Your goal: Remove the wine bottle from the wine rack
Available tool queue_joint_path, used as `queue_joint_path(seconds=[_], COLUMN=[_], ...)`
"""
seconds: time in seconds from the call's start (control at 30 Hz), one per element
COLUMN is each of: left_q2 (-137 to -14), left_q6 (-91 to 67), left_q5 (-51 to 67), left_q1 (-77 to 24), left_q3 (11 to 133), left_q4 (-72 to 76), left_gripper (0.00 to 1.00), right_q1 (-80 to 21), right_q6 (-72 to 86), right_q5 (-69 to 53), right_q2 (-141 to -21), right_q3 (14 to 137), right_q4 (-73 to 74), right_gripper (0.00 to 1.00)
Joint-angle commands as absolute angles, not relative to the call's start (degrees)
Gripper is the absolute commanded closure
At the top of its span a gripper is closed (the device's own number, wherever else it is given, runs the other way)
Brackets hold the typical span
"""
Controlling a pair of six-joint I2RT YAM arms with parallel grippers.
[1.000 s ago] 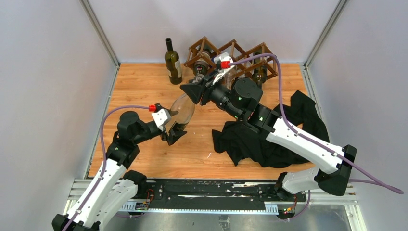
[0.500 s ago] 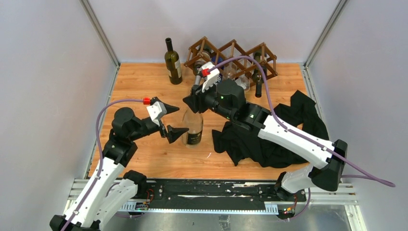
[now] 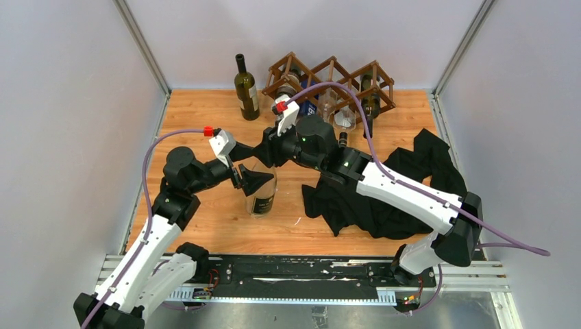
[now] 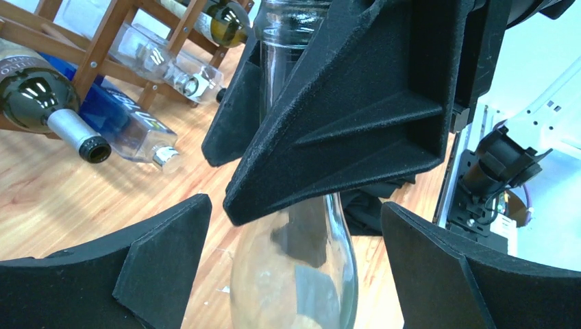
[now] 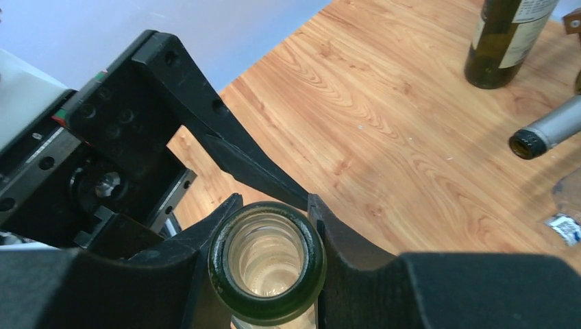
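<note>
Wine bottle [image 3: 262, 197] upright, right pincer [image 3: 266, 153] gripping neck, left pincer [image 3: 248, 179] agape

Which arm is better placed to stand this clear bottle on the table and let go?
Right. The right pincer is shut on the neck of the clear bottle just below its mouth, holding it upright. The left pincer is open, with its jaws apart on either side of the body, gripping nothing.
</note>
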State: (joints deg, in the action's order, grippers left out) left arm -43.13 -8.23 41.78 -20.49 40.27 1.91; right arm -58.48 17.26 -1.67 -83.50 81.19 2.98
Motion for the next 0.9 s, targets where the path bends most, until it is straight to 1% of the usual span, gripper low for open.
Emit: queue_joint_path(seconds=[0.0, 0.1, 0.17, 0.2, 0.23, 0.3, 0.37, 0.4, 0.43, 0.47, 0.5, 0.67, 0.73, 0.87], left_q2=[-43.04, -43.26, -43.57, -43.67, -43.78, -43.82, -43.54, -43.51, -43.35, -43.4, -43.5, -44.17, -44.24, -44.45], left_q6=[-9.98, -9.55, -9.32, -9.32, -9.36, -9.61, -10.02, -10.1, -10.18, -10.19, -9.93, -9.49, -9.23, -7.31], left_q5=[41.71, 41.31, 41.31, 41.31, 41.37, 41.2, 40.49, 39.88, 39.14, 38.25, 37.51, 36.92, 37.2, 36.51], left_q1=[-20.92, -20.92, -20.92, -20.92, -20.92, -20.92, -20.92, -20.92, -20.92, -20.87, -20.84, -20.18, -19.81, -19.52], left_q3=[38.86, 38.92, 38.78, 38.69, 38.45, 38.29, 38.23, 38.23, 38.24, 38.32, 38.4, 38.54, 38.62, 39.38], left_q4=[4.69, 4.46, 4.15, 4.13, 4.4, 4.92, 5.44, 5.59, 5.64, 5.63, 5.42, 5.35, 5.37, 4.69], left_gripper=[0.01, 0.03, 0.06, 0.1, 0.15, 0.31, 0.55, 0.7, 0.82, 0.92, 0.99, 1.0, 1.0, 1.0], right_q1=[-59.2, -59.66, -59.84, -59.91, -60.02, -60.11, -60.12, -60.12, -60.12, -60.12, -60.07, -59.86, -59.56, -58.73], right_q6=[25.16, 27.9, 28.89, 28.91, 28.83, 28.44, 28.23, 28.26, 28.28, 28.33, 28.56, 29.62, 29.25, 29.02], right_q5=[-6.38, -7.99, -8.61, -8.81, -8.86, -8.94, -8.99, -8.9, -8.73, -8.64, -8.55, -9.25, -8.7, -6.86], right_q2=[-82.62, -83.2, -83.27, -83.19, -83.03, -82.53, -81.76, -81.36, -80.98, -80.76, -80.47, -79.67, -78.91, -75.5], right_q3=[85.59, 85.13, 84.67, 84.47, 84.33, 83.62, 82.73, 82.04, 81.62, 81.26, 80.85, 80.63, 81.2, 79.38], right_q4=[-10.48, -12.36, -13.47, -13.74, -13.71, -13.62, -13.62, -13.5, -13.41, -13.37, -13.36, -11.45, -8.9, -7.09], right_gripper=[1.0, 1.0, 1.0, 1.0, 1.0, 1.0, 0.99, 0.97, 0.93, 0.88, 0.78, 0.32, 0.18, 0.12])
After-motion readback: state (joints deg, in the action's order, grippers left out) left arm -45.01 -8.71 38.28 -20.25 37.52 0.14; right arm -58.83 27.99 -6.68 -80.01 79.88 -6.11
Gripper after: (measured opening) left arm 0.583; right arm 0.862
